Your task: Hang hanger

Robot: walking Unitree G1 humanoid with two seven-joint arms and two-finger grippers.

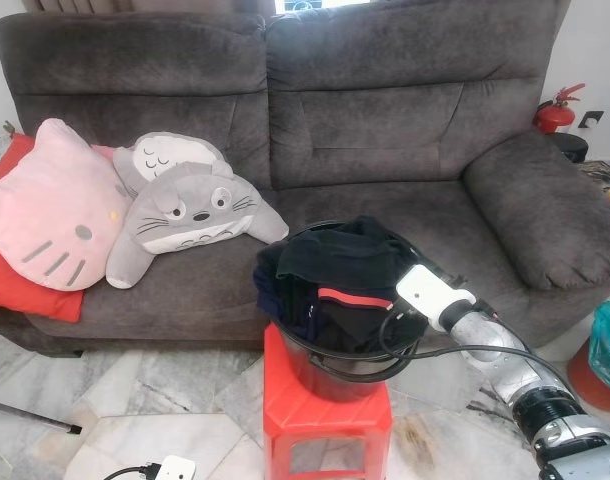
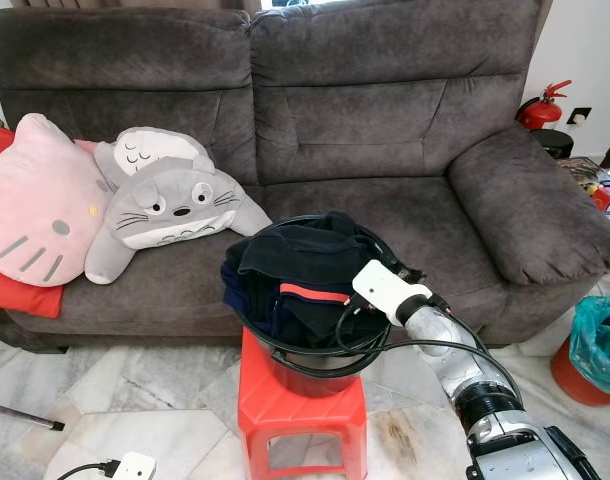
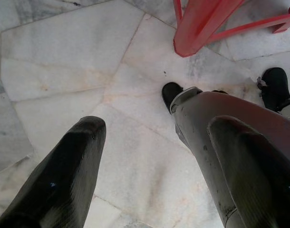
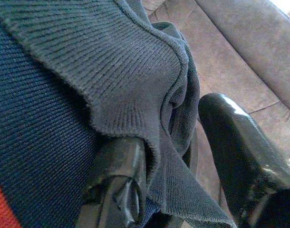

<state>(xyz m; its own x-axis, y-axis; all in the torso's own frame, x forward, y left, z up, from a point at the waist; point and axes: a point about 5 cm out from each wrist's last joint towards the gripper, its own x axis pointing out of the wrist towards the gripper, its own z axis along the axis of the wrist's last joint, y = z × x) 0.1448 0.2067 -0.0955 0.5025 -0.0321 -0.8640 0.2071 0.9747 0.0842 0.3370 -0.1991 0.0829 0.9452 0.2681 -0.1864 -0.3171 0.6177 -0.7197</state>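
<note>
Right gripper [image 4: 183, 156] sits at the rim of the round black bucket [image 1: 330, 375], which stands on a red plastic stool [image 1: 325, 420] in front of the grey fabric sofa [image 1: 385, 110]. Its fingers are spread wide w/ a fold of dark knitted clothing [image 1: 335, 270] lying between them; one finger [image 4: 245, 156] is outside the cloth at approx 4 o'clock in the wrist view, the other [image 4: 119, 180] under the hem at approx 7 o'clock. Not closed on anything yet. Left gripper [image 3: 149, 175] hangs idle over the marble floor [image 3: 64, 66], fingers apart, holding nothing

No hanger can be made out anywhere; if it's in the bucket it's buried under the clothes, can't tell

Risks, as I judge them: closing here would likely pinch only loose knit, so the garment could slide out or drag the whole pile up. A sideways pull could tip the bucket off the stool, since it perches on a narrow seat. The arm's black cable [image 1: 425, 350] loops right at the rim near 4 o'clock of the bucket & could snag

On the sofa at approx 9 o'clock: pink cat-face cushion [image 1: 50, 205], grey Totoro-style plush [image 1: 185, 210]. Red fire extinguisher [image 1: 557, 112] at 2 o'clock. No readable writing or brand marks
</note>
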